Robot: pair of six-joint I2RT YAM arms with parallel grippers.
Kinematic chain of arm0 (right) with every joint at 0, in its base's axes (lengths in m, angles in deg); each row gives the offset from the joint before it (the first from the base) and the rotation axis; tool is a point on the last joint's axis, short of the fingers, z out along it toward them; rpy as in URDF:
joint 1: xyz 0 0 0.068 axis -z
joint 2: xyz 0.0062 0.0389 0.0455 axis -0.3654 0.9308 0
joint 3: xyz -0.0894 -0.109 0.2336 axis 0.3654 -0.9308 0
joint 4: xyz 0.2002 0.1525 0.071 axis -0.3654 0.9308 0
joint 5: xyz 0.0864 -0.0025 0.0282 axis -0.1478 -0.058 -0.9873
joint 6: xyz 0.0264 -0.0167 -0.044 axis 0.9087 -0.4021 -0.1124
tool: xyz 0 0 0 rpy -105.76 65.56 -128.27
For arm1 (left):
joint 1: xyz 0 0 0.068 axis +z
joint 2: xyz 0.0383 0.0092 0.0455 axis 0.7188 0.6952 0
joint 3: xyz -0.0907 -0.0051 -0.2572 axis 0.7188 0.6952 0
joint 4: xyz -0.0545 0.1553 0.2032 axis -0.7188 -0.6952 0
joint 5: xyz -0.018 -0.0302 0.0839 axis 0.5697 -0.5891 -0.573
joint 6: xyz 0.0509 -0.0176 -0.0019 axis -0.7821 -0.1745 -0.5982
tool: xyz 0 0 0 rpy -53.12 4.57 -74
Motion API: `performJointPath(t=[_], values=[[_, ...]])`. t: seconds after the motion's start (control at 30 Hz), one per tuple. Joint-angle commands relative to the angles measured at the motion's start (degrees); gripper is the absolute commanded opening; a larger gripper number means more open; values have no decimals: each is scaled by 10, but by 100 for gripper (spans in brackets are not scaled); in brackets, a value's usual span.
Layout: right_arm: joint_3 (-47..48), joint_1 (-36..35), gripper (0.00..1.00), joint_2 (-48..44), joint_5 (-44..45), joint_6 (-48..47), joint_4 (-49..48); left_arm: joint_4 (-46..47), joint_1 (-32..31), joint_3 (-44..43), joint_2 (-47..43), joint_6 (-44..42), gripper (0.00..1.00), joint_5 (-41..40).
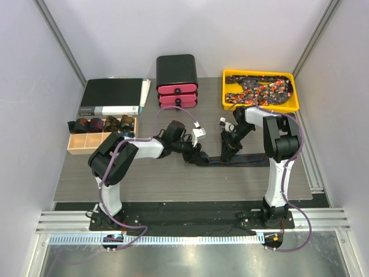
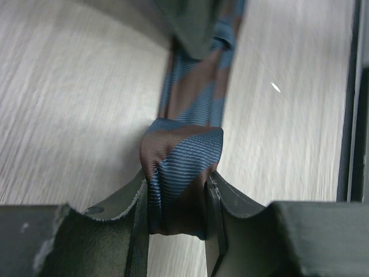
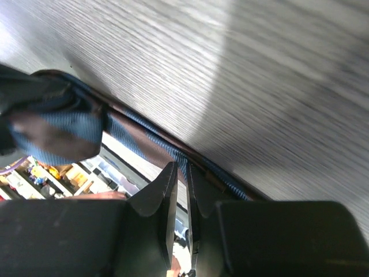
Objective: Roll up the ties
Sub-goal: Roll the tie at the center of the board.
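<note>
A blue and maroon striped tie [image 1: 253, 160] lies stretched along the table in front of the arms. My left gripper [image 1: 196, 154] is shut on its rolled-up end; in the left wrist view the coil [image 2: 184, 150] is squeezed between the fingers of the gripper [image 2: 177, 178], and the flat length runs away from it. My right gripper [image 1: 228, 151] stands just to the right on the same tie. In the right wrist view the jaws of that gripper [image 3: 181, 167] are pinched on the tie's edge [image 3: 138, 135]. Speckled ties [image 1: 259, 89] lie heaped in a yellow tray [image 1: 226, 86].
A wooden divided box [image 1: 92, 140] with several rolled ties [image 1: 101, 123] stands at the left. A black folder [image 1: 112, 95] is behind it. A black and pink drawer unit [image 1: 177, 81] is at the back centre. Purple cables [image 1: 173, 124] run along both arms.
</note>
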Motion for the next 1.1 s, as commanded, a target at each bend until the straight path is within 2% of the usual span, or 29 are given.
performJointPath(t=[0.0,0.03,0.07,0.17,0.43,0.53,0.63,0.77,0.87,1.07], values=[[2,-3,19,39,124,-38,-57,-108,6,15,-58,-179,1,67],[6,-3,19,40,124,-38,-56,-117,3,17,-60,-200,1,68],[6,-3,19,41,125,-38,-56,-170,-1,9,-60,-231,1,61],[9,-3,19,42,122,-39,-56,-218,-22,-6,-54,-281,1,3],[53,-8,19,63,121,-39,-56,-312,-61,-87,22,-246,0,-195],[96,-6,20,82,114,-42,-49,-336,-65,-117,38,-231,0,-238],[130,-3,21,70,60,-46,-28,-370,-69,-150,52,-205,0,-255],[105,7,27,13,6,-41,-23,-358,-69,-144,43,-168,0,-286],[74,7,28,-3,0,-37,-30,-324,-69,-107,24,-167,0,-270],[51,7,27,32,6,-23,-59,-304,-69,-96,21,-158,0,-278]])
